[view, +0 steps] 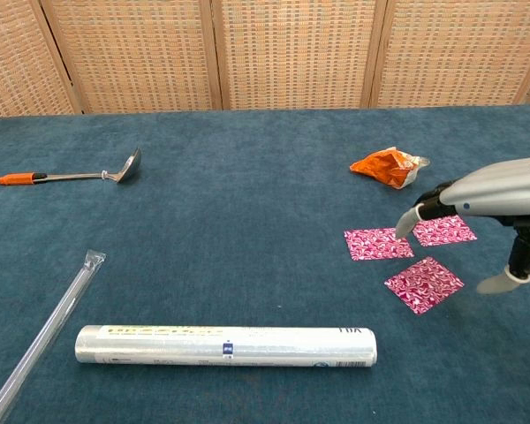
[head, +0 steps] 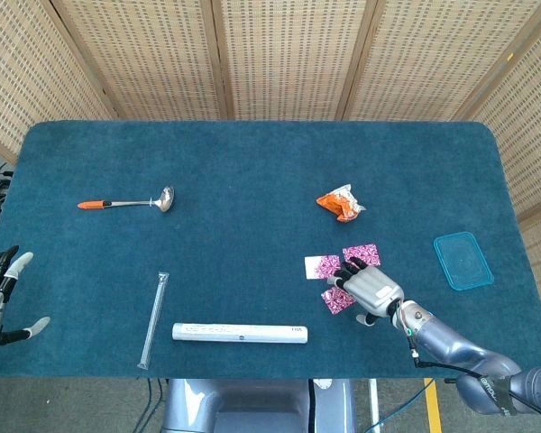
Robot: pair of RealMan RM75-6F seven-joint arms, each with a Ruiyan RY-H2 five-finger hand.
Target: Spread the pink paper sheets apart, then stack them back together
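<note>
Three pink patterned paper sheets lie apart on the blue table cloth right of centre. The left sheet (head: pixel 323 266) (view: pixel 378 244) and the far sheet (head: pixel 362 254) (view: pixel 443 230) sit side by side. The near sheet (head: pixel 337 300) (view: pixel 424 283) lies alone, closer to the front edge. My right hand (head: pixel 370 289) (view: pixel 488 196) hangs palm down over them, holding nothing, with its fingertips (view: pixel 407 226) between the left and far sheets. Whether they touch paper is unclear. My left hand (head: pixel 0 293) rests open at the table's left edge, far from the sheets.
A crumpled orange wrapper (head: pixel 341 203) (view: pixel 387 166) lies behind the sheets. A teal lid (head: pixel 463 260) is at the right. A plastic-wrapped roll (head: pixel 240 333) (view: pixel 225 345) and a clear tube (head: pixel 152 317) lie near the front edge, a ladle (head: pixel 126 203) at the far left.
</note>
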